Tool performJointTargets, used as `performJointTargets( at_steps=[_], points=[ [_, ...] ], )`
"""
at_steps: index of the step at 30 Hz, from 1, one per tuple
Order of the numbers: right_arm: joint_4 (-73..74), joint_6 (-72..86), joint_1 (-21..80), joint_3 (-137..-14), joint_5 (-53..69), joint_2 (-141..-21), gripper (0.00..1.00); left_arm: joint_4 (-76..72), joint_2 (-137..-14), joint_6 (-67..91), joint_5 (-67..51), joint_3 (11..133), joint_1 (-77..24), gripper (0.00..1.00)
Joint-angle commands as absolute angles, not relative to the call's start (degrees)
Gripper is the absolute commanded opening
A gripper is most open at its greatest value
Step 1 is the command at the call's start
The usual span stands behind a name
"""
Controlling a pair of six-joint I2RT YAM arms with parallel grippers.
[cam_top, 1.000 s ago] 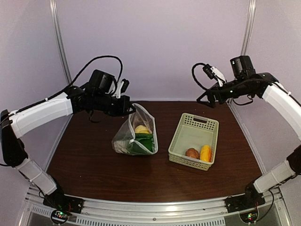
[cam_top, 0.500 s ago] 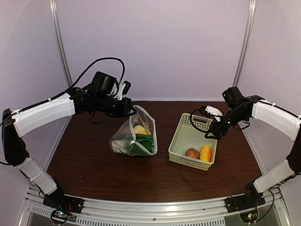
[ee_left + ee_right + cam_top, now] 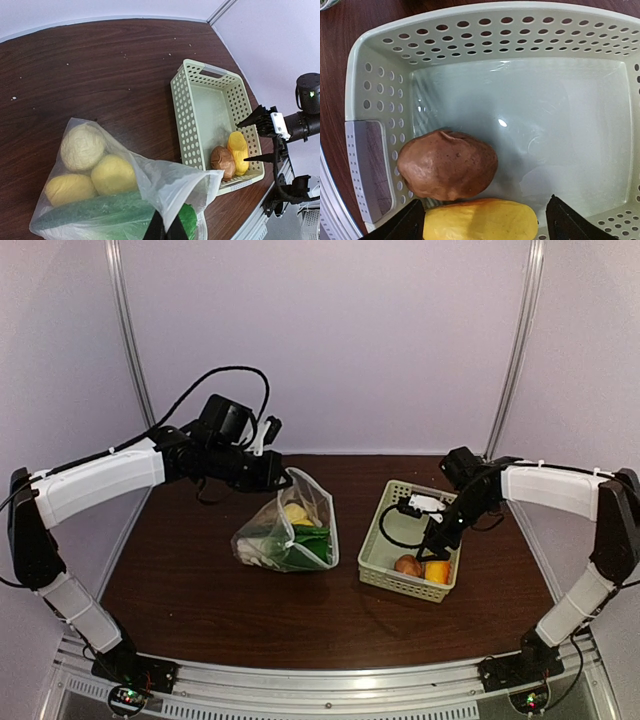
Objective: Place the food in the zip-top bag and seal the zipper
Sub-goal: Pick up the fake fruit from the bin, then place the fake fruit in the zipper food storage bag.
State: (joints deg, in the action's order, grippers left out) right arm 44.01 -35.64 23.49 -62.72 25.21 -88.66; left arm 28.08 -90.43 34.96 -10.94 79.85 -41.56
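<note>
My right gripper [image 3: 241, 141] is wide and empty, with the smooth oblong orange-yellow toy piece [image 3: 480, 221] just below.
It is probably light, hard and slippery, so I'd pinch its middle.

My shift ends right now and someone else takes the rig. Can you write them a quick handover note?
Left gripper: shut on the bag at its mouth edge, holding it up and open.
Right gripper: open, down in the basket, fingers either side of the orange piece, not closed on it.
In the bag: three yellowish pieces and the cucumber.
In the basket: the brown piece and the orange piece, side by side at the near end.
Done: part of the food is bagged.
Left: move those two pieces into the bag, then seal its mouth.
</note>
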Motion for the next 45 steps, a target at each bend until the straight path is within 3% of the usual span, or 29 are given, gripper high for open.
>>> performJointTargets(
  at_steps=[1, 5, 18, 28, 38, 45],
  points=[
    [42.4, -35.1, 25.9, -63.1, 24.9, -91.6, 0.86, 28.2, -90.3, 34.3, -10.9, 81.1, -41.6, 0.00],
    [43.2, -35.0, 26.7, -64.0, 27.6, -93.9, 0.99, 28.1, -90.2, 34.4, -10.6, 80.6, -41.6, 0.00],
    [42.4, -33.5, 28.6, -64.9, 29.1, -99.9, 1.00, 27.8, -90.3, 34.6, -11.2, 79.5, -41.6, 0.00],
    [42.7, -33.3, 28.9, -66.1, 30.1, -99.7, 0.78, 26.5, -89.9, 35.5, -11.8, 77.9, -41.6, 0.00],
    [43.7, -33.6, 28.3, -66.9, 27.2, -94.8, 0.63, 25.8, -90.2, 35.9, -12.4, 78.0, -41.6, 0.00],
    [47.7, -33.2, 28.4, -72.5, 28.5, -89.6, 0.63, 25.3, -90.3, 36.4, -12.7, 78.1, -41.6, 0.00]
  ],
)
